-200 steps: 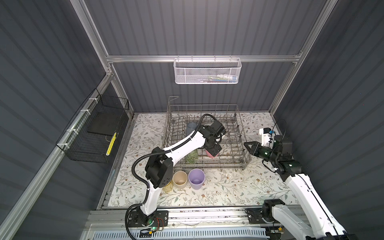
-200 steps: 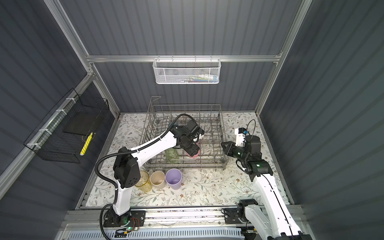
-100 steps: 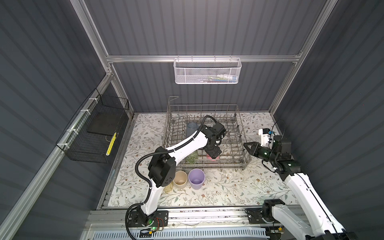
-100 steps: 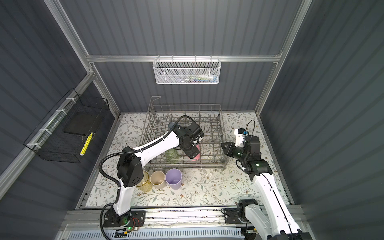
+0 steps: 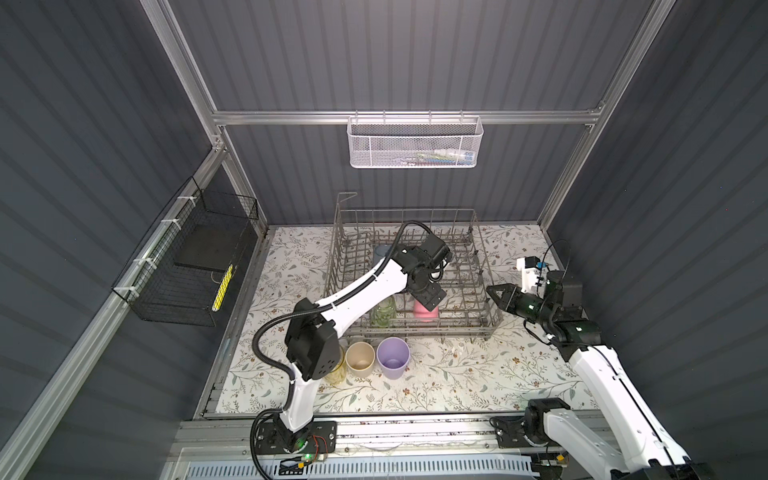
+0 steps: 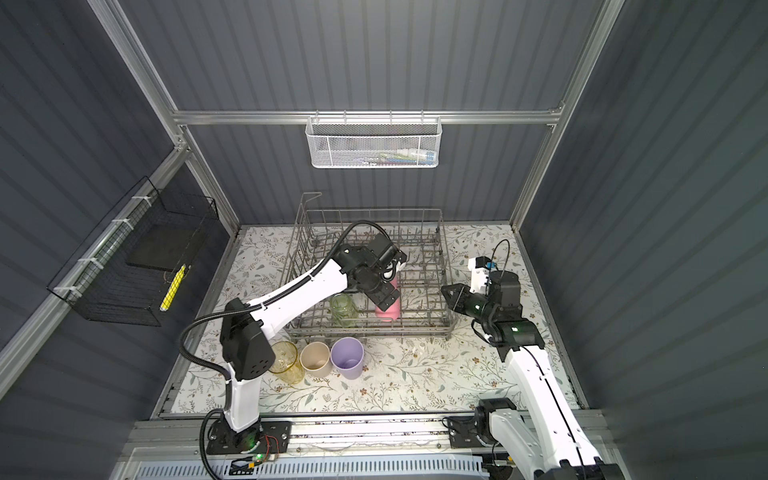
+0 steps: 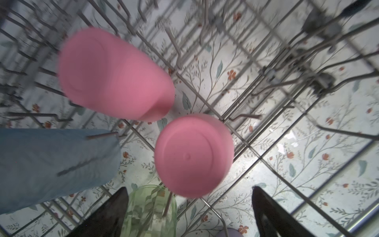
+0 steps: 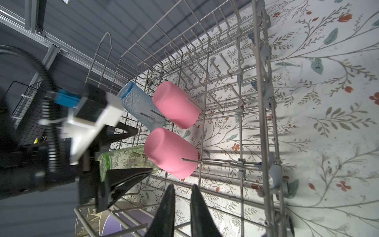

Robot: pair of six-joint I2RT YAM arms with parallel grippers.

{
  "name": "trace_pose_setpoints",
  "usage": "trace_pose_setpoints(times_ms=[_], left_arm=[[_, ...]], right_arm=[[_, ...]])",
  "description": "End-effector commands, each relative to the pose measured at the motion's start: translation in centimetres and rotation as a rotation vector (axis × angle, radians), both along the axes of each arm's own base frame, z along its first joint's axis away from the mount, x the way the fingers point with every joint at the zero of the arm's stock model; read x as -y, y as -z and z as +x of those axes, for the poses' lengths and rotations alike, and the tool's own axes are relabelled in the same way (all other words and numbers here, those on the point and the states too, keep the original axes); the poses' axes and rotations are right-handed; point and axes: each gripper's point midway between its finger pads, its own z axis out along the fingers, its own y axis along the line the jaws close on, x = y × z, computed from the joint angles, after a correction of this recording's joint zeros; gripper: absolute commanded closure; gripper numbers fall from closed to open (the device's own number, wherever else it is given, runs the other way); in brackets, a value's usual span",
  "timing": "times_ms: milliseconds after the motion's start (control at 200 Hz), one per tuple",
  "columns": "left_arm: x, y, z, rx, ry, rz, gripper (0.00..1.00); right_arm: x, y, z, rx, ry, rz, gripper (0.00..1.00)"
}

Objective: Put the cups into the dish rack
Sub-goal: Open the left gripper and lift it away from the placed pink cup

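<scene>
Yellow cup (image 6: 284, 361), beige cup (image 6: 316, 360) and lavender cup (image 6: 347, 357) stand upright near the table's front-left corner, not yet loaded. In the dish rack (image 5: 440, 331), the green cup (image 5: 383, 312), blue-grey cup (image 8: 141, 104) and two pink cups (image 8: 174, 104) lean mouth-down on tines, likely to drain. Left jaws hang spread, released, above the nearer pink cup (image 7: 193, 156). Right jaws, nearly closed and empty, sit beside the rack's right wall. No writing is legible.

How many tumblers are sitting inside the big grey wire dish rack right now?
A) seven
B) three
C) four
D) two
C: the large grey wire dish rack holds one opaque pink tumbler, a second opaque pink tumbler, a clear green tumbler and a translucent blue-grey tumbler.
</scene>
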Motion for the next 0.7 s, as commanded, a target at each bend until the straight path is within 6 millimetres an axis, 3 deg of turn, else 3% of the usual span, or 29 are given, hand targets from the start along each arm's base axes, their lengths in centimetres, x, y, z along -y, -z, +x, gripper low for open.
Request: trace_pose_setpoints(times_ms=[0, 120, 290, 550, 575, 695], left_arm=[[-0.3, -6.6, -0.5, 0.123, -0.025, -0.165, 0.06], [-1.6, -9.6, -1.6, 0.181, -0.026, -0.241, 0.1], [-3.8, -11.0, -4.1, 0.172, -0.034, -0.313, 0.15], [-8.5, -10.4, -8.0, 0.126, -0.149, -0.397, 0.16], [-9.1, -8.9, -8.5, 0.097, -0.159, -0.372, 0.16], [-11.2, -7.5, -10.7, 0.021, -0.197, -0.343, 0.17]], right_arm=[[-0.1, -0.7, 0.3, 0.024, -0.008, 0.003, 0.82], [-0.1, -0.9, 0.3, 0.025, -0.014, 0.003, 0.82], [-0.4, -1.6, 0.0, 0.033, -0.037, 0.01, 0.82], [-0.3, -2.1, -0.4, 0.049, -0.043, -0.027, 0.83], [-0.3, -2.0, -0.4, 0.048, -0.046, -0.026, 0.83], [-0.5, -2.0, -0.2, 0.044, -0.06, -0.018, 0.83]])
